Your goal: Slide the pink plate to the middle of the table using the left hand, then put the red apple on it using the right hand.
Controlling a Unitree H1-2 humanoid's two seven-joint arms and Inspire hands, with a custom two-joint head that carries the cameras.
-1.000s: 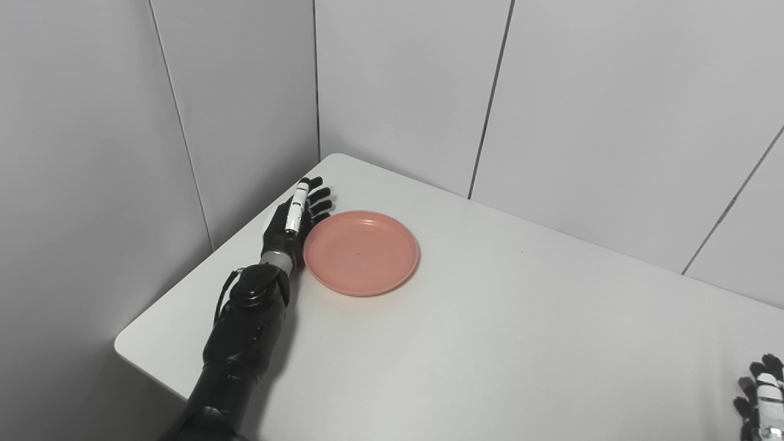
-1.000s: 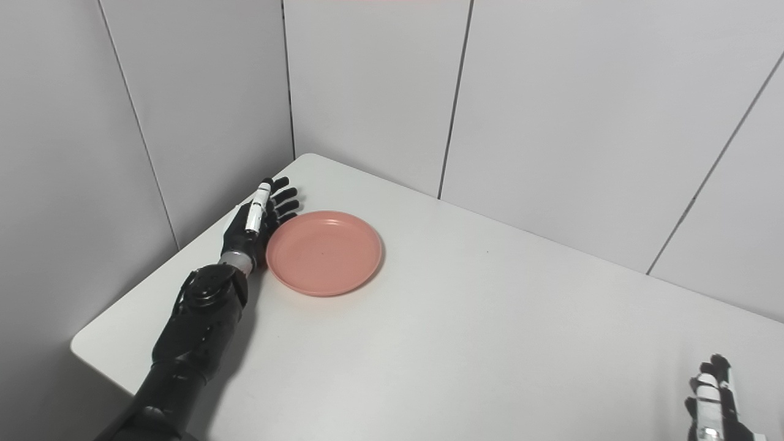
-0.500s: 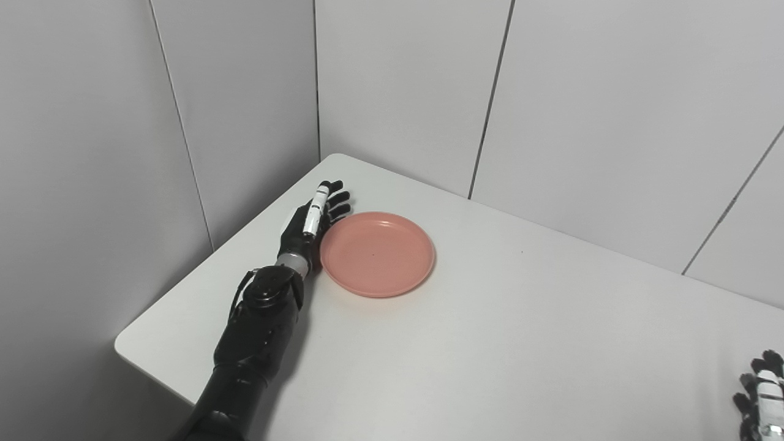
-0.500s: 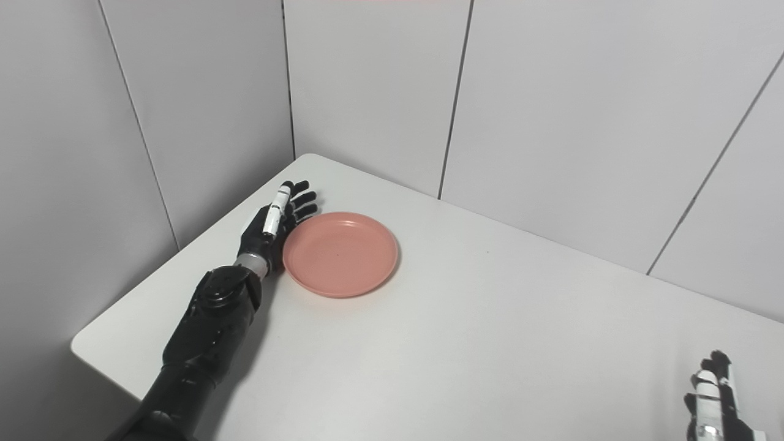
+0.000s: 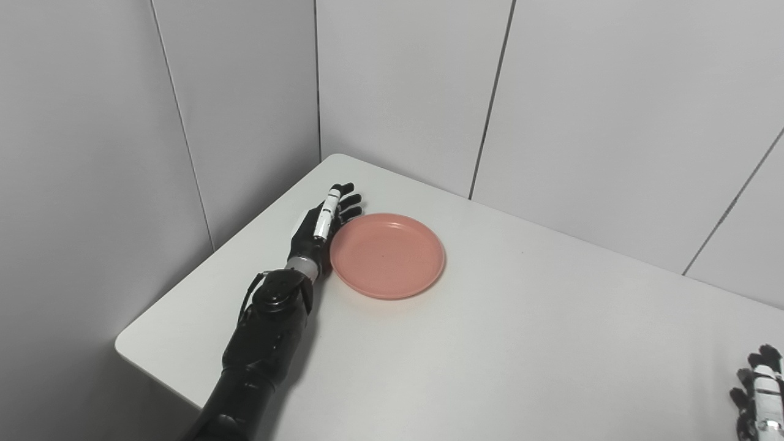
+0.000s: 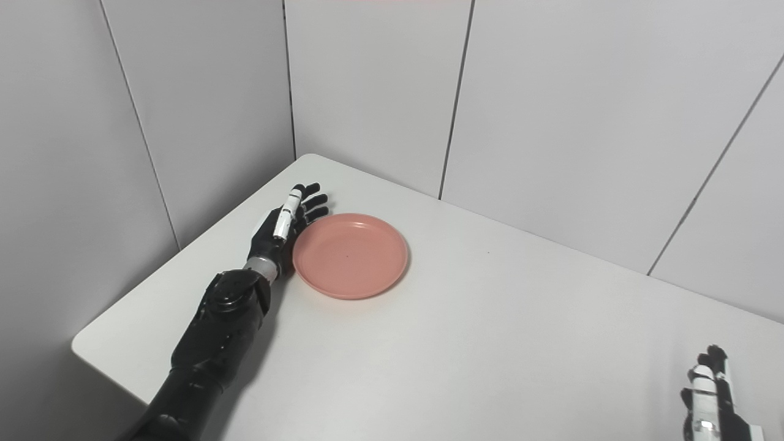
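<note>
1. The left hand (image 5: 321, 223) stands edge-on on the table (image 5: 490, 343), fingers straight and a little apart, holding nothing; its palm side lies against the plate's left rim.
2. The plate (image 5: 387, 255) is pink, empty and flat on the table, in the left half, near the far corner.
3. The right hand (image 6: 710, 398) shows only partly at the bottom right edge, well apart from the plate, fingers pointing up; whether they are spread or closed cannot be told.

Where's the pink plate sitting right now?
The pink plate lies flat on the table's far left part, near the wall corner, with the left hand against its left rim.
</note>
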